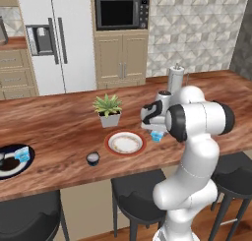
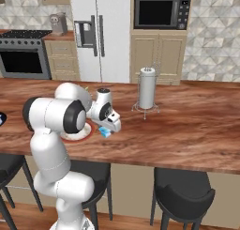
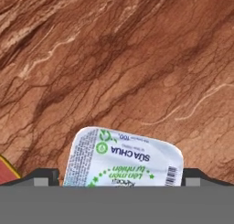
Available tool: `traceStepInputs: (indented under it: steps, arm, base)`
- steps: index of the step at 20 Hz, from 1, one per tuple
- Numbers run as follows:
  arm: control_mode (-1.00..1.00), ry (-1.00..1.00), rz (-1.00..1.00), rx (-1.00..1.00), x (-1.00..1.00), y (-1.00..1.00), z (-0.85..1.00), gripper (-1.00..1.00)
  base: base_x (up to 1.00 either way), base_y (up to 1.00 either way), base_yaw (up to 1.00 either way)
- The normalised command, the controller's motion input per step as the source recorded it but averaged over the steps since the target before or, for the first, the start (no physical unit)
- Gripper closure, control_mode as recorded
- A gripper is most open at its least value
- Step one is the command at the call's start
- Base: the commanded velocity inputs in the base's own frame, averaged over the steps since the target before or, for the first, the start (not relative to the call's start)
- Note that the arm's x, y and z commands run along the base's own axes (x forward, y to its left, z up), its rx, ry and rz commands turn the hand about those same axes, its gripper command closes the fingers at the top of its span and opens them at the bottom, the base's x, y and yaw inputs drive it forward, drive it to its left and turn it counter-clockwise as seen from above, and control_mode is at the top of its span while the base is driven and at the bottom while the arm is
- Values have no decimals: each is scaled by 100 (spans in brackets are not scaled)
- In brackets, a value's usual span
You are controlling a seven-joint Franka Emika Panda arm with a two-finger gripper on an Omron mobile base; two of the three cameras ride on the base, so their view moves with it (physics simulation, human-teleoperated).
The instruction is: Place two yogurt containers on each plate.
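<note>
Light blue squarish yogurt cup [image 3: 124,160] is lying at lower centre of hand view on the wooden desk [image 3: 137,58]; pale foil lid is showing green and dark print plus a barcode; its lower edge is being hidden by the grey gripper body. The tool [image 3: 122,176] is standing with jaws fully apart, one dark fingertip [image 3: 43,175] at each side of the cup, gripping nothing; whether the tips are touching the cup cannot be told.

Left base view: the same cup [image 1: 157,135] is peeking out at centre frame just right of the red-rimmed plate [image 1: 125,142], mostly hidden under the white hand; that plate is sitting bare. A dark round cup [image 1: 92,158] is standing on the desk, lower left of that plate. At far left the navy plate [image 1: 15,162] is being cut off by the frame edge; it is carrying a second light blue cup [image 1: 21,155]; a dark shape beside it is too clipped to identify.

Right base view: the arm is covering most of the red-rimmed plate.
</note>
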Motion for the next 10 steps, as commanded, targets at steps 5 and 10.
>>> traceStepInputs:
  steps: [5, 10]
  arm:
    - [-100, 0, 1, -1, 0, 0, -15, -100]
    - [-100, 0, 0, -1, 0, 0, -10, -100]
  base:
    - [0, 0, 0]
    - [0, 0, 0]
